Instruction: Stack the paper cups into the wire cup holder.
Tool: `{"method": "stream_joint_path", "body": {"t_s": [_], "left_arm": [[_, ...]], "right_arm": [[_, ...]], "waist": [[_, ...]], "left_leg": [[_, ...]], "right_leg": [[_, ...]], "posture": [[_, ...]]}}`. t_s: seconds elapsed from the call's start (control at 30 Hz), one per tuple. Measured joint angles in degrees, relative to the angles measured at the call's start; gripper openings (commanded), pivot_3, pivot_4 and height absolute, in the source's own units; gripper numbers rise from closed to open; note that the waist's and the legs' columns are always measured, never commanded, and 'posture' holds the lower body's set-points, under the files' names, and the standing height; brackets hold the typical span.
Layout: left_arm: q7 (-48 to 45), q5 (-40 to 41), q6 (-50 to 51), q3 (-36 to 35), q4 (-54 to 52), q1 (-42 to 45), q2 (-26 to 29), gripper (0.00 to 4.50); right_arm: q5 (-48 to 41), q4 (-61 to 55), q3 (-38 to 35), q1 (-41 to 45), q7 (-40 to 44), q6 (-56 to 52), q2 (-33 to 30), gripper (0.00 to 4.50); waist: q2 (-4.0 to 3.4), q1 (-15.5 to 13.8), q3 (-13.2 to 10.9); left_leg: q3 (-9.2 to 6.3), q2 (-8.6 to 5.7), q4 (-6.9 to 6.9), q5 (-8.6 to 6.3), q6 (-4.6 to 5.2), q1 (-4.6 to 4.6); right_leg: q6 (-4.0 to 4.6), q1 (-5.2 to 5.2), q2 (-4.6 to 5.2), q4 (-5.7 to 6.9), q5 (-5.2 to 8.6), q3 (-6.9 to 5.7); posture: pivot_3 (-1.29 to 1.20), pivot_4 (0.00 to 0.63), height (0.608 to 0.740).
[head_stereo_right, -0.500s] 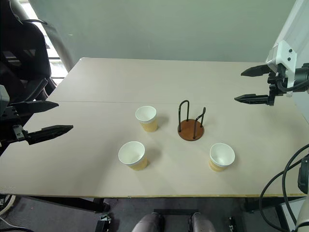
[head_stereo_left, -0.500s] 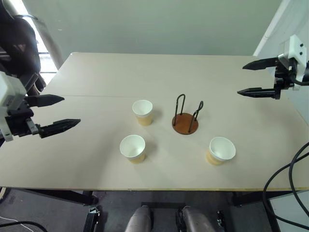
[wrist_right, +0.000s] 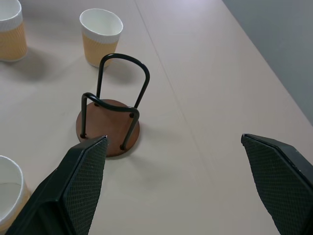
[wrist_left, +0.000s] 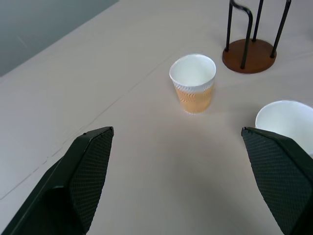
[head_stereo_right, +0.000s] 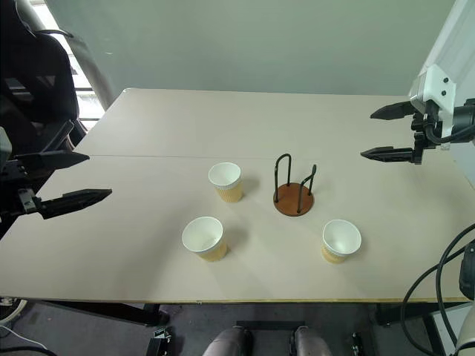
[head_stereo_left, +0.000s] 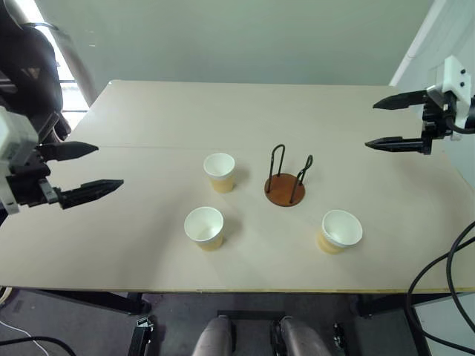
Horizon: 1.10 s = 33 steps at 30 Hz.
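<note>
Three paper cups stand upright on the table: one point(head_stereo_left: 219, 171) left of the wire cup holder, one point(head_stereo_left: 204, 227) nearer the front edge, one point(head_stereo_left: 340, 231) at the front right. The wire cup holder point(head_stereo_left: 286, 180), a reddish-brown disc with two black wire loops, sits empty near the table's middle. My left gripper point(head_stereo_left: 95, 169) hovers open over the table's left side, well away from the cups. High over the right edge my right gripper point(head_stereo_left: 382, 124) is open too, with nothing between its fingers. The holder point(wrist_right: 108, 122) also appears in the right wrist view.
The pale table point(head_stereo_left: 148, 245) has a seam running across its middle. A dark chair point(head_stereo_right: 33, 81) stands beyond the left edge. Black cables point(head_stereo_left: 445, 274) hang at the right front corner.
</note>
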State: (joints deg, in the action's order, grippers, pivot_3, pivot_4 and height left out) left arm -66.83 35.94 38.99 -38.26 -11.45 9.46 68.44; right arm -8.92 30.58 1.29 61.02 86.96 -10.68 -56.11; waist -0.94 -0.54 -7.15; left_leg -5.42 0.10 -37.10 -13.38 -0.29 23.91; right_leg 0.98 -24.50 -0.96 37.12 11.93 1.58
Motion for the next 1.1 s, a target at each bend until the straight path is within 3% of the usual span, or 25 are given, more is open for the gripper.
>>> {"method": "stream_joint_path", "body": {"t_s": [0.17, 0.4, 0.53, 0.7, 0.9, 1.1], "left_arm": [[-1.46, 1.60, 0.03, 3.76, 0.20, 4.43, 1.65, 4.47], [-2.61, 5.26, 1.35, 14.09, -5.03, 8.00, 1.82, 4.47], [-1.22, 4.17, -0.35, 17.20, -4.96, 10.62, 0.58, 4.47], [-0.28, 3.14, -1.54, 18.77, -4.26, 12.86, 0.17, 4.47], [0.02, 2.33, -2.29, 19.12, -4.40, 12.92, -0.13, 4.47], [0.68, 2.34, -2.18, 18.03, -4.84, 10.51, -0.11, 4.47]], "right_arm": [[-1.84, -6.99, -1.58, -3.83, -1.68, -6.81, -2.22, 4.50], [-14.48, -39.04, -5.27, -21.08, -11.62, -34.31, -0.48, 4.50], [-18.65, -49.17, -5.58, -26.14, -18.20, -43.74, 0.25, 4.50], [-21.28, -52.62, -5.40, -26.89, -25.49, -51.71, 2.64, 4.50], [-20.61, -51.47, -1.97, -24.11, -39.46, -62.21, 12.91, 4.50], [-20.58, -48.99, 0.02, -23.11, -44.21, -64.23, 15.88, 4.50]], "waist": [[0.00, -0.11, 0.00], [0.08, 0.00, 0.02], [0.08, 0.01, 0.01], [0.12, 0.07, 0.03], [0.11, 0.31, 0.03], [0.12, 0.11, 0.03]], "left_leg": [[0.00, 0.00, 0.02, 0.00, -0.02, -0.01], [0.01, 0.04, 0.01, 0.02, -0.14, -0.05], [0.01, 0.04, -0.01, 0.13, -0.13, -0.05], [0.01, 0.03, -0.03, 0.27, -0.06, -0.08], [0.00, 0.05, -0.01, 0.44, 0.03, -0.08], [0.00, 0.04, 0.00, 0.42, 0.05, 0.04]], "right_leg": [[-0.01, 0.01, 0.00, -0.01, 0.00, 0.00], [-0.03, 0.11, -0.07, -0.10, 0.01, -0.02], [-0.08, 0.11, -0.07, -0.10, -0.02, 0.00], [-0.15, 0.11, -0.07, -0.11, -0.07, 0.03], [-0.20, 0.08, -0.10, -0.09, -0.15, 0.04], [-0.22, -0.01, -0.09, -0.11, -0.18, 0.03]], "posture": [[0.00, 0.150, 0.740], [0.00, 0.150, 0.740], [0.00, 0.150, 0.740], [0.00, 0.150, 0.740], [0.00, 0.150, 0.740], [0.00, 0.150, 0.740]]}}
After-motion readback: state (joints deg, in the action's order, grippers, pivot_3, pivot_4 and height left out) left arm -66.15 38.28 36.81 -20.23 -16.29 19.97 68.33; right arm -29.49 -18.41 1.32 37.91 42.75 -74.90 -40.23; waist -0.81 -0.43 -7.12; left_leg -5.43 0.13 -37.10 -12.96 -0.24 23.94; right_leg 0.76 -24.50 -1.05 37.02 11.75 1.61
